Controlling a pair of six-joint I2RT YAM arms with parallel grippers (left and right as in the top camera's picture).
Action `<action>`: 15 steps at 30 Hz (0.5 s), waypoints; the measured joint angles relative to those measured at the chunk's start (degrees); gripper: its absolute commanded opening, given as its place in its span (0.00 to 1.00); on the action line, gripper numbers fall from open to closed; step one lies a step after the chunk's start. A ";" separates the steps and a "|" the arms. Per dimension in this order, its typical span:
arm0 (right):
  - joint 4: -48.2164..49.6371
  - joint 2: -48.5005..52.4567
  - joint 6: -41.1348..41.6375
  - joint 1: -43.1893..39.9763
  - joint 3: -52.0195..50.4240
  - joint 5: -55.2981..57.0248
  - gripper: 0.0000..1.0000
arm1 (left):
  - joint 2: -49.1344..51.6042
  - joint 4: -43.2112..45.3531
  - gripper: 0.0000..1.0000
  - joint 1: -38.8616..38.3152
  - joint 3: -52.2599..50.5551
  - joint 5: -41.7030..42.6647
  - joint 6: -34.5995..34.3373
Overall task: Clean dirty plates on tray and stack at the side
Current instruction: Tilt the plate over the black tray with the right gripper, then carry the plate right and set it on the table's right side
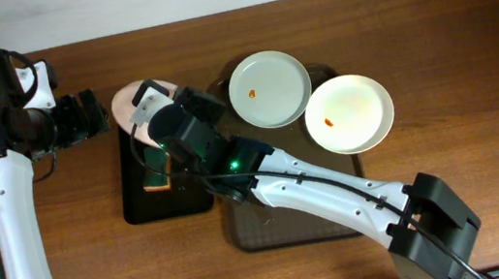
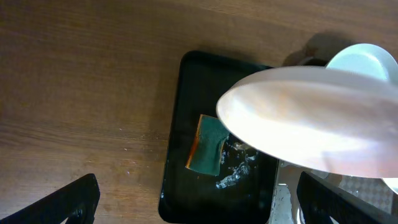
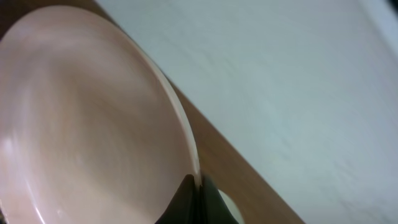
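Observation:
My right gripper [image 1: 149, 105] is shut on the rim of a white plate [image 1: 127, 100] and holds it tilted above the far end of a small black tray [image 1: 142, 211]. The right wrist view shows the fingers [image 3: 196, 190] pinching the plate's edge [image 3: 93, 124]. The plate also shows in the left wrist view [image 2: 311, 118]. My left gripper [image 1: 94, 112] is open and empty, just left of the held plate. Two more plates, one [image 1: 269, 88] beside the other [image 1: 349, 113], lie on the dark brown tray [image 1: 281, 223], each with an orange-red smear.
A green and orange sponge [image 2: 208, 146] lies on the wet black tray [image 2: 180, 124], below the held plate; it also shows in the overhead view [image 1: 157, 175]. The right arm stretches across the brown tray. Bare wooden table lies left of the black tray.

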 measured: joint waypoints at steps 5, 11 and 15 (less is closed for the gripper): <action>-0.04 0.00 -0.92 -0.04 0.00 3.63 0.04 | 0.00 0.00 1.00 0.00 0.00 0.00 0.00; -12.13 -0.02 10.47 -1.84 0.28 1.25 0.04 | 0.00 0.02 1.00 0.00 0.00 0.00 0.00; -24.83 -2.10 27.82 -11.67 0.37 -16.74 0.04 | 0.00 -0.04 1.00 0.00 0.00 0.02 0.00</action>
